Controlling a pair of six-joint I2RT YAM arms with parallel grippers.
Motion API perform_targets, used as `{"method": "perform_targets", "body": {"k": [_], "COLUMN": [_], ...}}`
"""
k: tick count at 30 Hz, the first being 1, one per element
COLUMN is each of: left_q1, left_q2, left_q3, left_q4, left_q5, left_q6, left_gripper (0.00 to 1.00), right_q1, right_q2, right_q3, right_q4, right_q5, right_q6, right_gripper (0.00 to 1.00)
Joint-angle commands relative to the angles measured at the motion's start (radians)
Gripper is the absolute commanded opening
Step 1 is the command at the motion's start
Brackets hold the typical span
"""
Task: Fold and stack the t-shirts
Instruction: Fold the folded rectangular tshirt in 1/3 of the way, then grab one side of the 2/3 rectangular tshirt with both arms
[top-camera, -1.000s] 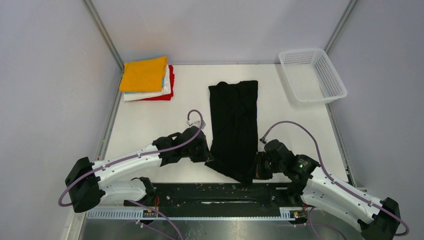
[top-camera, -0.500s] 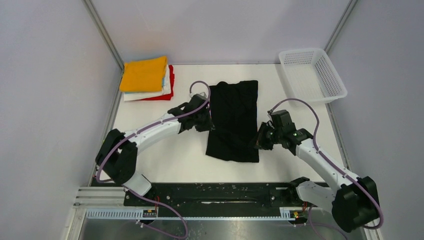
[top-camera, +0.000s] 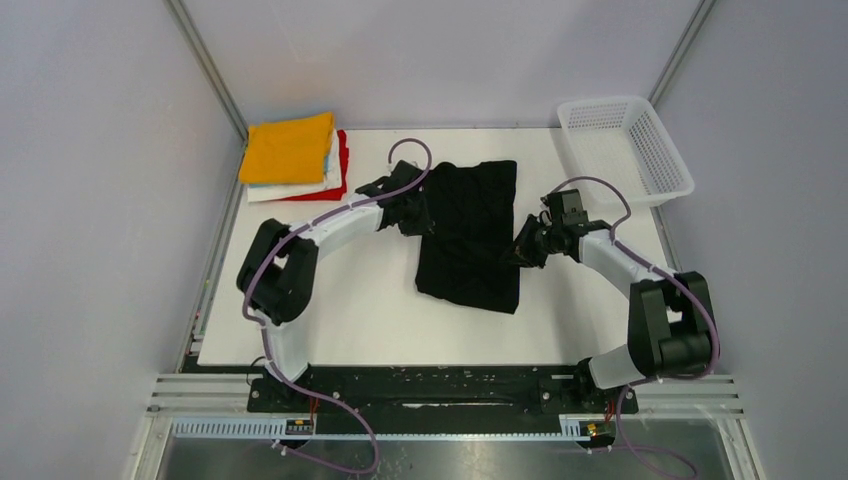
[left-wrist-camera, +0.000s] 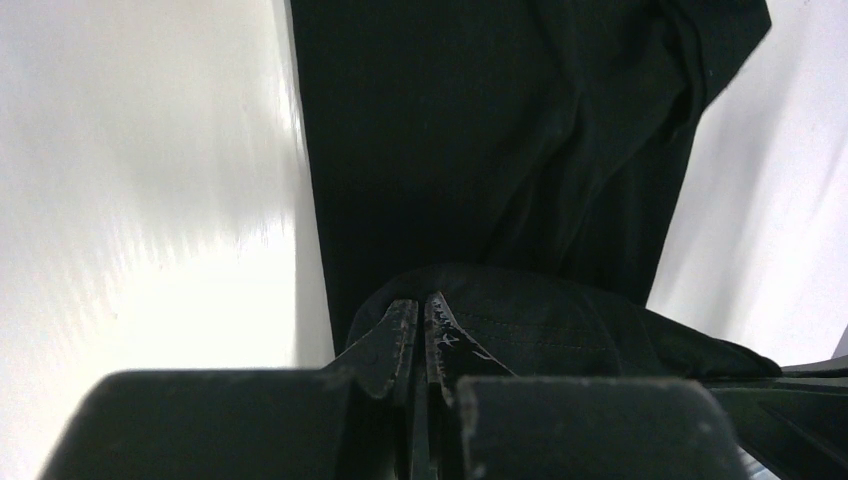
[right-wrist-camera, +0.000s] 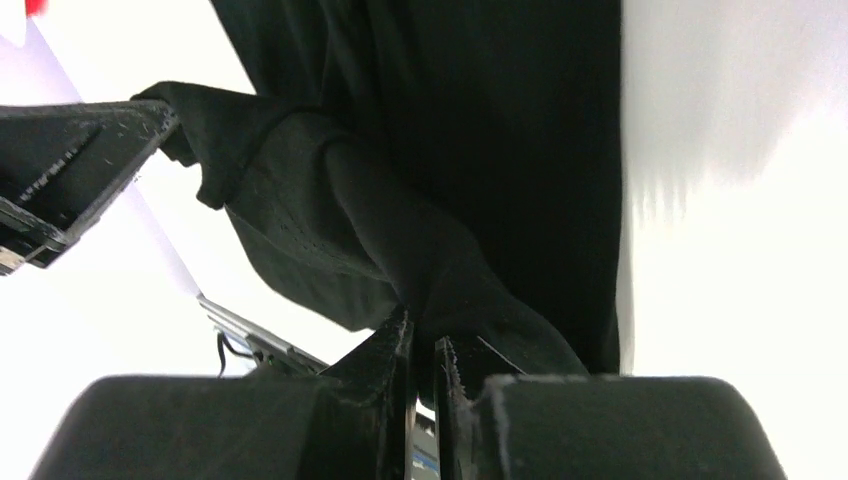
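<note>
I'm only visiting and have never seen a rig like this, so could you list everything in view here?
black t-shirt: one, black, middle of the table, pinched at both side edges.
folded t-shirts: one stack, orange-yellow on top with light blue, white and red beneath, far left corner.
basket: one, white mesh, far right corner.
table: one, white, under everything.
arms: two, white with black joints and purple cables, reaching in from the near edge.
left gripper: one, black, shut on the black t-shirt's left edge.
right gripper: one, black, shut on a bunch of the shirt's right edge.
</note>
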Motion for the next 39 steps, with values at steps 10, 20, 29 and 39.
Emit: {"method": "perform_targets", "body": {"k": [10,20,29,39], "left_q1": [0.073,0.067,-0.028,-0.04], "left_q2": [0.111,-0.223,-0.206,-0.137], "left_q3": [0.238,-0.286,-0.448,-0.486], "left_q4": [-0.041,0.186,0.276,0.323], "left_q5": [0.069,0.201,0.291,0.333], "left_q6": [0.063,0.001,-0.047,-0.068], "left_gripper": [0.7,0.75,0.64,0.2], "right_q1": [-0.069,-0.066,0.016,0.064], "right_q2": [0.211,-0.041,-0.116,-0.17], "right_q3": [0.254,0.0,-0.141,-0.316], "right_q4": [0.08,0.051,-0.005,-0.024], "right_q5": [-0.03,0.081,0.115,0.091], "right_q6": [-0.064,-0.116,-0.125,-0.104], "right_gripper": [0.73,0.81,0.77,0.68]}}
